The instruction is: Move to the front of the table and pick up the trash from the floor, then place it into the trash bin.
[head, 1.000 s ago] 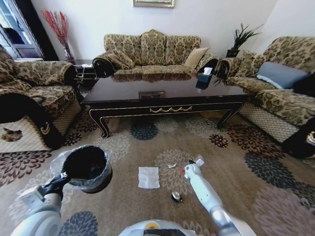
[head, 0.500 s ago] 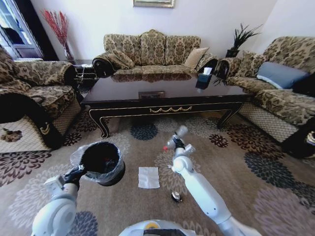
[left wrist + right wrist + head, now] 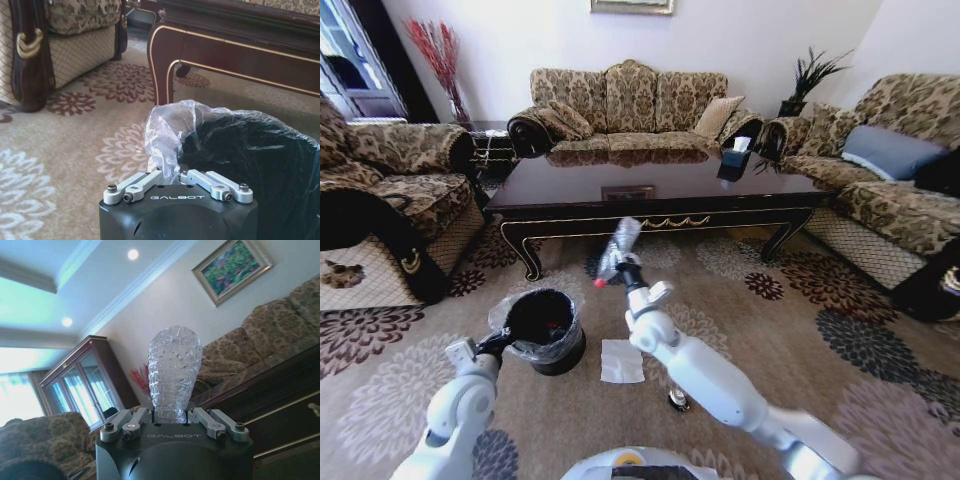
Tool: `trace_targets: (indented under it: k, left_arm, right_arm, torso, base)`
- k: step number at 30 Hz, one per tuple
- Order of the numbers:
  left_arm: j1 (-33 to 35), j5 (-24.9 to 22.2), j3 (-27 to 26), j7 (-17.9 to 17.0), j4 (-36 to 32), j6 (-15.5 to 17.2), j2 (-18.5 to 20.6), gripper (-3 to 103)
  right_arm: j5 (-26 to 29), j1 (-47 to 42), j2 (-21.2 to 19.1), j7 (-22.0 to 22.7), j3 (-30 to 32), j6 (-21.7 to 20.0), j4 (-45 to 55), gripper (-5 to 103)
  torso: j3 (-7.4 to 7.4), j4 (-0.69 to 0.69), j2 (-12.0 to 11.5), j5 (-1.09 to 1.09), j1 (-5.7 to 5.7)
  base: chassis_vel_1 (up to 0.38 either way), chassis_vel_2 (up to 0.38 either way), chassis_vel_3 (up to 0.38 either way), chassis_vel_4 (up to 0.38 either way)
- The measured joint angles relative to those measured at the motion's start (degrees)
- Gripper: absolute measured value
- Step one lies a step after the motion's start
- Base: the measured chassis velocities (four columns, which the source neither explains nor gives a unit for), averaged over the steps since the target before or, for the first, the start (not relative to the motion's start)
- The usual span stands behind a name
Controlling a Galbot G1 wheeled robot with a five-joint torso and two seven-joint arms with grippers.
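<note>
The clear bottle [image 3: 618, 240], crinkled with a red cap, is now riding high in my right claw [image 3: 623, 262], pinched shut, swinging toward the trash bin [image 3: 542, 330]. My left claw [image 3: 498, 343] is gripping the liner at the bin's rim. The napkin [image 3: 621, 361] is lying on the floor [image 3: 800, 330] beside the bin.
</note>
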Motion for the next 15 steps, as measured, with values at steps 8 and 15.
trace_targets:
  k: [8,15]
  left_arm:
    - [-0.9,-0.6,0.8,-0.1,0.2,0.1,-1.0,3]
    - [0.1,-1.3,-0.9,-0.3,-2.3,0.2,-1.1,3]
  right_arm:
    - [-9.0,2.6,3.5,-2.6,-7.6,2.7,-6.4,26]
    - [-13.9,3.8,5.2,-2.8,-10.8,4.5,-9.4,26]
  torso:
    - [0.0,-0.01,0.0,0.0,0.0]
    - [-0.01,0.0,0.0,0.02,0.0]
  base:
    - [0.0,0.0,0.0,0.0]
    - [0.0,0.0,0.0,0.0]
